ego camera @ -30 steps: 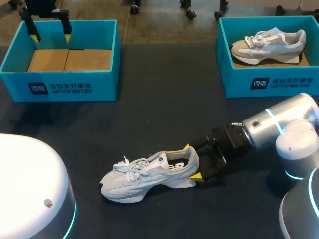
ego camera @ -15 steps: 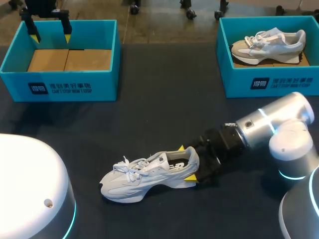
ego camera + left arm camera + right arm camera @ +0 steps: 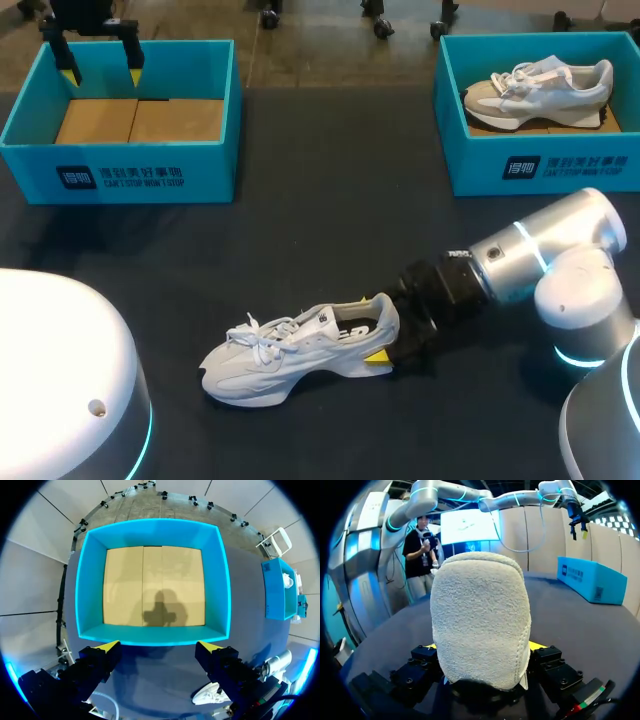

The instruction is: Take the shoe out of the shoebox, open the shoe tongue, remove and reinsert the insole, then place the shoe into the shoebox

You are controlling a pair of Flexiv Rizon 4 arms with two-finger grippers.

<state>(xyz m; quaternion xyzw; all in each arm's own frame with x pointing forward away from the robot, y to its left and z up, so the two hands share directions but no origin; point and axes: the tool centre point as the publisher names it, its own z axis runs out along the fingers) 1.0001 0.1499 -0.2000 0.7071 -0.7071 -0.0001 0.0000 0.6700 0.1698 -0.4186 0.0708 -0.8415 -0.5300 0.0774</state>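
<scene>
The shoe (image 3: 290, 350) lies on its sole on the tabletop (image 3: 330, 200), at about 6 o'clock of the head view. Its long axis runs roughly 9 to 3, toe toward 9 and heel toward 3. The right pincer (image 3: 385, 335) comes in from 3 o'clock along that same axis and straddles the heel. In the right wrist view the heel (image 3: 480, 615) fills the gap, with a yellow tip against it on each side, so I judge the pincer closed on the shoe. The left pincer (image 3: 100, 62) hangs open over the empty left box (image 3: 130, 170) at 10 o'clock, well apart from the shoe. Its own view shows both tips spread just outside the box's near wall (image 3: 150, 639). A second shoe (image 3: 535, 90) sits in the right box (image 3: 540, 165) at 2 o'clock.

The right arm is plainly the nearer one. With the heel pinned from 3 o'clock, the tongue and laces face up toward the 9 o'clock end. That end is free for the left arm, which would have to travel down from 10 o'clock to open the tongue.
</scene>
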